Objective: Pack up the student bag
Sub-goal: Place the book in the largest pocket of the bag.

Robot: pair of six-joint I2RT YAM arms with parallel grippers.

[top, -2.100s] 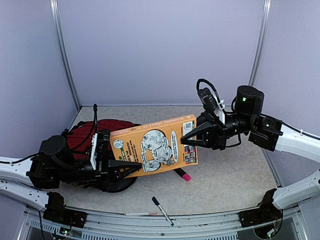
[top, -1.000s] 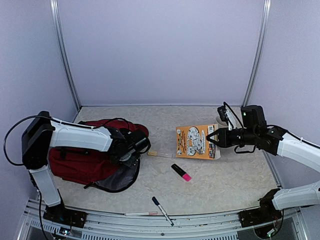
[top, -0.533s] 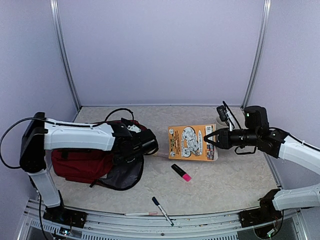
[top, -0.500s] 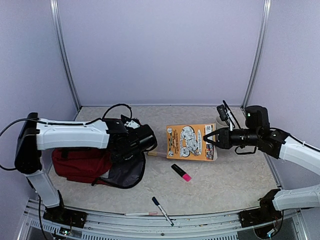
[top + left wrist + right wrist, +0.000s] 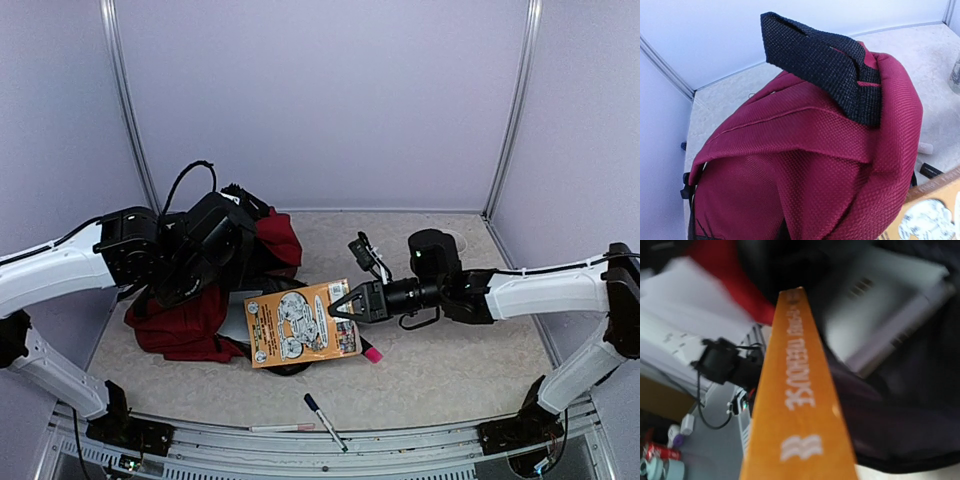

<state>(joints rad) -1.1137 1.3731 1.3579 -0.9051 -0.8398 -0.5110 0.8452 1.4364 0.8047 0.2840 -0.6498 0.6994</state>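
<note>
Right gripper (image 5: 343, 303): I'm pinching the orange book (image 5: 298, 325), holding it at the mouth of the student bag (image 5: 185, 322).
Left gripper: hiding behind the bag's top; I'm not seeing its grip.
Risk: book corner catching the sagging rim, jamming.

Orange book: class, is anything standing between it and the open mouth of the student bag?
Nothing visible does. The right gripper holds the orange book with its far edge over the dark opening of the student bag; the pink highlighter lies off to the side.
</note>
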